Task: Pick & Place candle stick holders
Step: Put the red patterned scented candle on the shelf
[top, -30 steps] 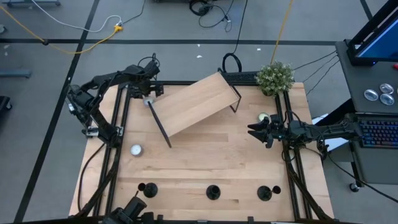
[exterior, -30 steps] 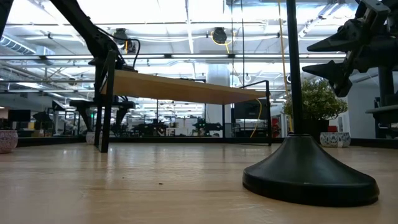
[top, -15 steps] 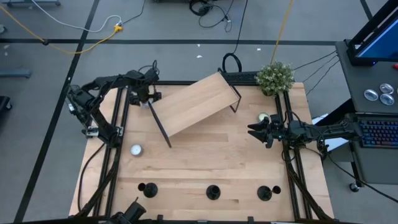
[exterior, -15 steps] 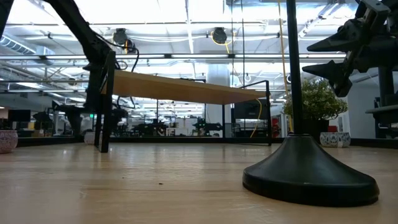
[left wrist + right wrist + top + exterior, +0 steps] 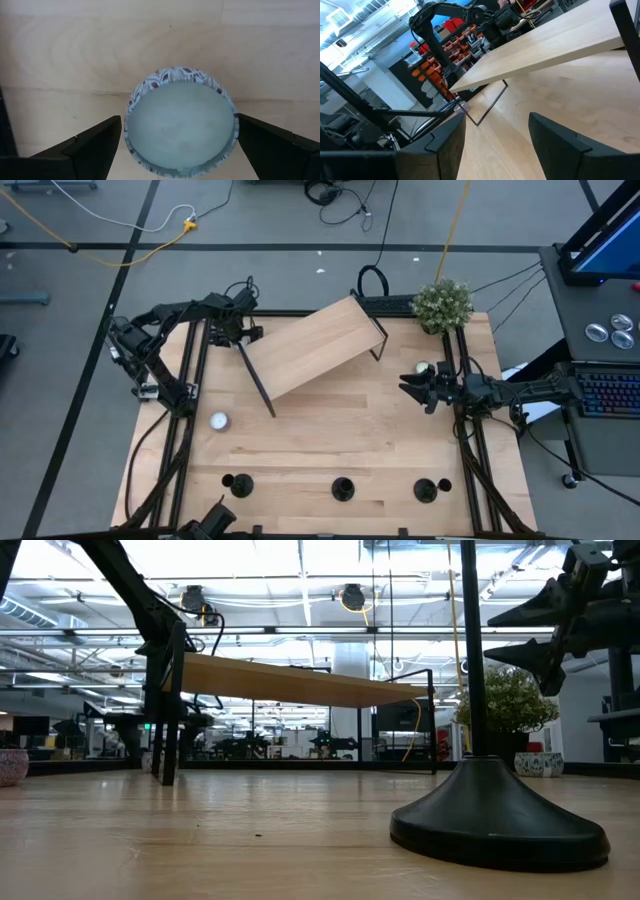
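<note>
Three black candle stick holders [image 5: 237,484] [image 5: 343,488] [image 5: 427,490] stand on their round bases in a row along the table's near edge. One of them [image 5: 498,810] fills the foreground of the low view. My left gripper [image 5: 237,332] points down at the table's far left, open. Its fingers [image 5: 95,142] stand close on either side of a round candle with a patterned rim [image 5: 180,122] that sits on the wood. My right gripper [image 5: 410,390] hovers level at the table's right side, open, with nothing between its fingers [image 5: 445,145].
A slanted wooden shelf on thin black legs [image 5: 315,345] spans the far middle, with one leg right beside my left gripper. A silver tealight [image 5: 218,420] lies at the left. Another small candle [image 5: 424,367] and a potted plant [image 5: 442,303] sit at the far right.
My left gripper has sunk toward the table and now covers the patterned candle in the high view. Its fingers stay apart. The candle stick holders have not moved.
</note>
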### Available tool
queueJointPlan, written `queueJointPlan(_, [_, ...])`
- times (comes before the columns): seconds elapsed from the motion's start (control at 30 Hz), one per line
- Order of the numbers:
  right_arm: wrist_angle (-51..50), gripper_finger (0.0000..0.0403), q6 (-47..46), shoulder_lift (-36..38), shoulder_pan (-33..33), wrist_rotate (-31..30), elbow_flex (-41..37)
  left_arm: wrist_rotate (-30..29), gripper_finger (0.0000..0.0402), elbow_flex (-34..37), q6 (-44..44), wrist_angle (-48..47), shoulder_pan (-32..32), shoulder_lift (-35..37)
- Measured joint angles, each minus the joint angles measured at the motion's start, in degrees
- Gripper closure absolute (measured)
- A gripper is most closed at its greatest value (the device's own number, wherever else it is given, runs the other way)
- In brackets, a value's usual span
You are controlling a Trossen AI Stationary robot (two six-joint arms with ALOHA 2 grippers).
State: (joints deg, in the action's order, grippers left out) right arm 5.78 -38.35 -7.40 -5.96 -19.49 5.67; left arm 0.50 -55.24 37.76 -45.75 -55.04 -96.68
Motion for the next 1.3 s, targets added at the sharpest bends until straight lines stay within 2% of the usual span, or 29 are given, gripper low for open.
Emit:
queueJointPlan(0.23, [0.0, 0.0191, 0.0, 0.0, 0.0, 0.0, 0.0, -1.6, 0.0021, 0.0, 1.0, 1.5, 0.0, 0.0])
queueJointPlan(0.57, [0.0, 0.0191, 0.0, 0.0, 0.0, 0.0, 0.0, -3.2, 0.0104, 0.0, 2.2, 1.5, 0.0, -0.1])
queueJointPlan(0.77, [0.0, 0.0191, 0.0, 0.0, 0.0, 0.0, 0.0, -3.8, 0.0091, 0.0, 4.0, 1.3, 0.0, -0.1])
queueJointPlan(0.93, [0.0, 0.0191, 0.0, 0.0, 0.0, 0.0, 0.0, -5.0, 0.0107, 0.0, 4.9, 1.3, 0.0, -0.1])
queueJointPlan(1.3, [0.0, 0.0191, 0.0, 0.0, 0.0, 0.1, 0.0, -5.5, 0.0107, -0.9, 6.3, 1.3, -1.5, 2.3])
